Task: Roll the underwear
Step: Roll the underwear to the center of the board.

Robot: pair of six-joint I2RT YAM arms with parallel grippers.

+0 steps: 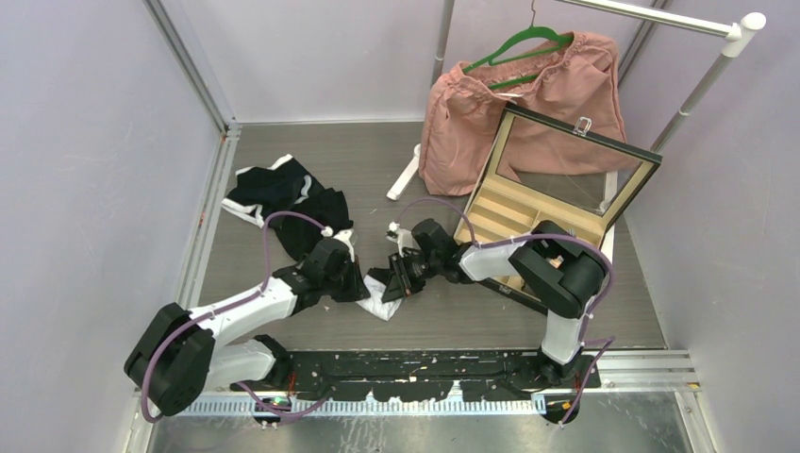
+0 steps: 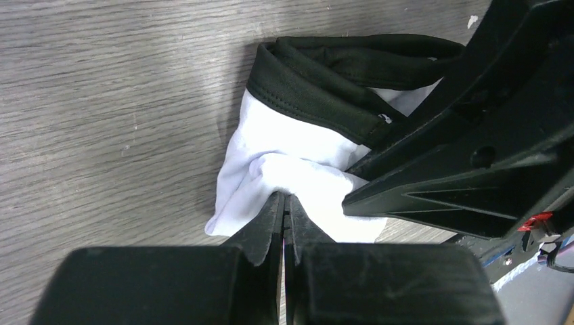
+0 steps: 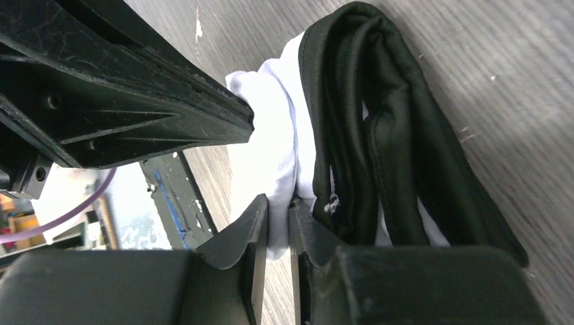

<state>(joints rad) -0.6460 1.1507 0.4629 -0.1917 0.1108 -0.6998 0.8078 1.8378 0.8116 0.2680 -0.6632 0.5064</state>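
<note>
The underwear [image 1: 380, 307], white with a black band, lies bunched on the wooden table between my two arms. In the left wrist view its white cloth [image 2: 284, 145] is pinched in my left gripper [image 2: 284, 198], whose jaws are pressed together on a fold. In the right wrist view the black band [image 3: 379, 135] is folded in layers, and my right gripper [image 3: 279, 204] has a narrow gap filled by a white fold. In the top view the left gripper [image 1: 363, 288] and right gripper [image 1: 394, 280] meet nose to nose over the cloth.
A black garment with white trim lies heaped at the back left. An open compartment case [image 1: 557, 203] stands by the right arm. Behind it a pink garment [image 1: 472, 113] hangs on a green hanger [image 1: 524, 40] from a white rack [image 1: 703, 85].
</note>
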